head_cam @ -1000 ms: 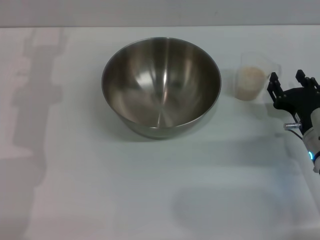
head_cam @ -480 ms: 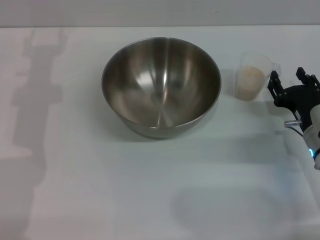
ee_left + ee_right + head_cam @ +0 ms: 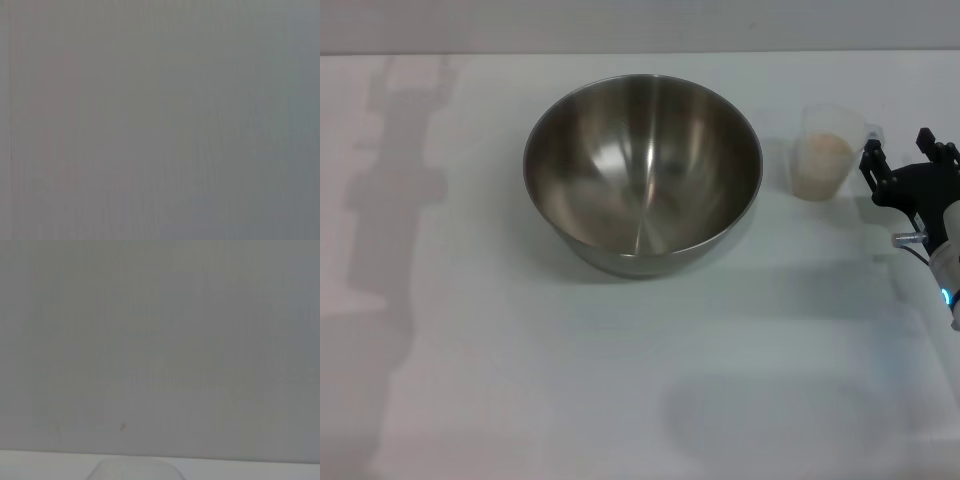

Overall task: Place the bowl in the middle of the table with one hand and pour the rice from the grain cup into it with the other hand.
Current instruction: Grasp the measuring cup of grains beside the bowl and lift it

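Note:
The steel bowl stands upright and empty on the white table, near the middle, a little toward the back. The clear grain cup stands upright to the right of the bowl, with rice filling its lower part. Its handle points right. My right gripper is open and empty, just right of the cup's handle, with its fingers apart and pointing toward the back. My left gripper is out of view, and the left wrist view shows only plain grey.
The table's back edge meets a grey wall. An arm's shadow lies on the left part of the table. The right wrist view shows the grey wall above a strip of table.
My right gripper has shifted slightly to the right and toward the back, staying open beside the cup's handle. The bowl and cup have not moved.

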